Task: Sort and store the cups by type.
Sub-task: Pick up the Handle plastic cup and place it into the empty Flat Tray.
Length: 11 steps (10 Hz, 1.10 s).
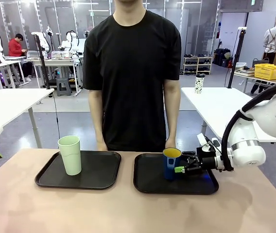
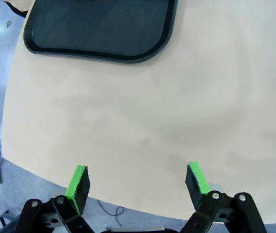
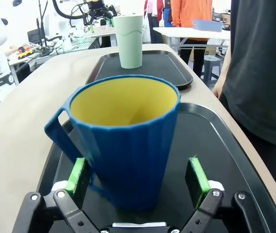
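The desk [image 1: 128, 208] carries 2 black trays side by side in front of a standing person [image 1: 133, 73]. Taking the right tray [image 1: 150, 182] as the landmark, the left tray [image 1: 99, 170] lies just beside it toward the robot's left, with a narrow strip of bare desk between them.

The tall pale green tumbler [image 1: 70, 155] stands upright on the left tray, well away from the landmark and near that tray's middle. The dark blue cup [image 1: 171, 163], yellow inside, stands upright on the right tray, near its middle and clear of the person's hand [image 1: 171, 143]. In the right wrist view the blue cup [image 3: 126, 145] has its handle turned toward the pad at picture left, and the tumbler [image 3: 129, 41] shows on the other tray behind it.

Each cup type thus already has its own tray, so the sorting looks essentially done; I judge that only letting go and backing off remains, unless more cups are to come.

The right gripper [image 1: 182, 165] reaches in level over the landmark's right half, and its jaws stand spread wide around the blue cup, released, with a gap showing on at least one side. The left gripper [image 2: 138, 184] hangs off the left desk edge, far from the landmark, with its jaws also wide and empty.
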Each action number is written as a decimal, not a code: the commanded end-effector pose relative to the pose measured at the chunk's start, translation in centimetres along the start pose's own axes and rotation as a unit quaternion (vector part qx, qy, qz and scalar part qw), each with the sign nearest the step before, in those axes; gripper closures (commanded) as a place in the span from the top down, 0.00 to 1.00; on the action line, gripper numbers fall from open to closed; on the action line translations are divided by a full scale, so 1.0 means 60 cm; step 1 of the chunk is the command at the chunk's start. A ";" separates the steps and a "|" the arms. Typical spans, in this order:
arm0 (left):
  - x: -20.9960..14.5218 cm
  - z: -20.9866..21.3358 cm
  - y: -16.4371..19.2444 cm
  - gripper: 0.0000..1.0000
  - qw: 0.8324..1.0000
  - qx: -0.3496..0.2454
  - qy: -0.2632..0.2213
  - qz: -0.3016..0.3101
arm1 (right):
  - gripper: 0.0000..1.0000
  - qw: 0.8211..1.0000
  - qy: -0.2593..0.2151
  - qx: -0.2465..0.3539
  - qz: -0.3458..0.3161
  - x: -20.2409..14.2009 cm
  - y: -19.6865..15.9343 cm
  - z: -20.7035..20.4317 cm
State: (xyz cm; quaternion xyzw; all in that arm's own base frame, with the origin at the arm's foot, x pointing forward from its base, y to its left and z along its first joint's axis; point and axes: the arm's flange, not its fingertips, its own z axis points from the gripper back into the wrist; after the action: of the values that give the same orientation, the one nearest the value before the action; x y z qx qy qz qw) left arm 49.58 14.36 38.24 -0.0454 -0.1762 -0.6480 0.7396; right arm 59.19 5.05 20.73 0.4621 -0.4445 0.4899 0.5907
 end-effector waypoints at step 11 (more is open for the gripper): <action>-0.004 -0.002 0.007 1.00 1.000 0.007 -0.013 -0.007 | 1.00 0.985 0.112 -0.114 -0.059 0.067 0.114 0.137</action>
State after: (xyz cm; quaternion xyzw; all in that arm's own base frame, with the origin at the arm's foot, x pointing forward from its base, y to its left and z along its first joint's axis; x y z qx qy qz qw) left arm 49.58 14.36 38.24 -0.0454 -0.1763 -0.6480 0.7396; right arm 53.14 -1.95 26.51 0.3616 -0.4074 0.4659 0.6973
